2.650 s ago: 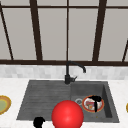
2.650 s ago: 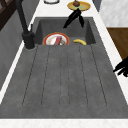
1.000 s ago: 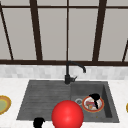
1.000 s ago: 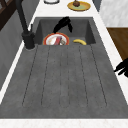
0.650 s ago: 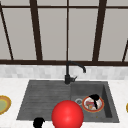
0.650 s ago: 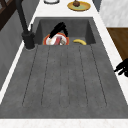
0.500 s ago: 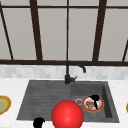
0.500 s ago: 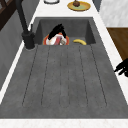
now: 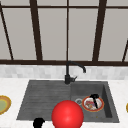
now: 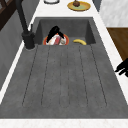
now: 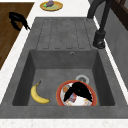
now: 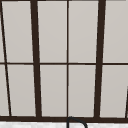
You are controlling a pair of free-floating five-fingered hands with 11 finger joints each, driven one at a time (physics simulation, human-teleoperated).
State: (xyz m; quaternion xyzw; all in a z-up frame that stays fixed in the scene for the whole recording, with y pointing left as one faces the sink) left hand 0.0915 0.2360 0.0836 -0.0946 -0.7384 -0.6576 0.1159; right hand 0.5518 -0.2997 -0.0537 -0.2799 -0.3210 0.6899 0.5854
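Note:
My right hand (image 9: 94,98) is down in the sink basin (image 9: 107,100), its fingers stretched onto an orange-rimmed plate (image 9: 87,104) of food scraps. The left side view shows that hand (image 10: 54,33) covering the plate's (image 10: 64,40) far half. In the right side view, the hand (image 11: 79,90) lies across the plate (image 11: 61,91) with fingers pointing down at the food. A banana (image 11: 38,95) lies on the basin floor beside the plate, apart from the hand. My left hand (image 9: 38,122) hangs at the counter's front edge by the drainboard, fingers relaxed and holding nothing.
A black faucet (image 9: 68,74) stands behind the sink. A red ball (image 9: 67,115) sits at the front centre. The ribbed drainboard (image 10: 65,75) fills the sink's left half. A yellow plate (image 9: 3,105) rests on the left counter, another plate (image 10: 79,5) on the right counter.
My right hand has come down from above the basin's far side onto the plate in the sink. The left hand has stayed where it was.

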